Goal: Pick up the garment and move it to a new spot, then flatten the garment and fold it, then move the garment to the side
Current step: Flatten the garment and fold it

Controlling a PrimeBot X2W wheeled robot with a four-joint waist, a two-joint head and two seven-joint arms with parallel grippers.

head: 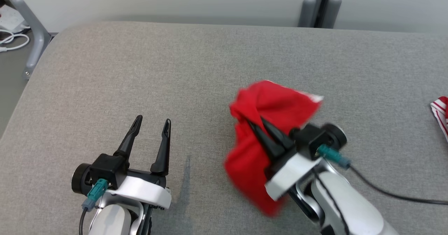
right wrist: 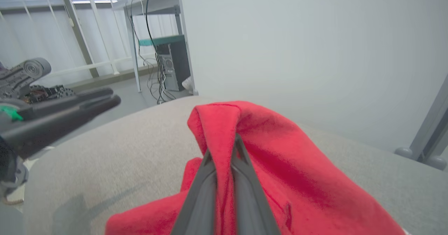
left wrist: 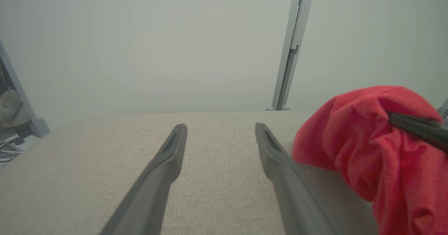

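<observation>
**Right end effector.** The right end effector is closed on the garment. In the right wrist view, its two dark fingers stand almost together with a raised fold of red fabric pinched between them. The fold rises above the fingertips and drapes down both sides.

**Garment.** The garment is red with white trim and bunched. It sits right of centre on the worktop, gathered around the right end effector. In the head view, part of it extends beyond the fingertips toward the far edge, and part hangs back toward the wrist. The outline is blurred. Whether the lower edge touches the worktop cannot be determined.

**Left end effector.** The left end effector is spread wide and holds nothing. It is positioned over bare grey fabric at the lower left of the head view, apart from the garment. In the left wrist view, the garment shows just beyond its right-hand finger.

**Surroundings.**
- A red-and-white striped cloth lies at the right edge of the worktop, well apart from the garment.
- A grey frame leg and a white cable are beyond the far left corner.
</observation>
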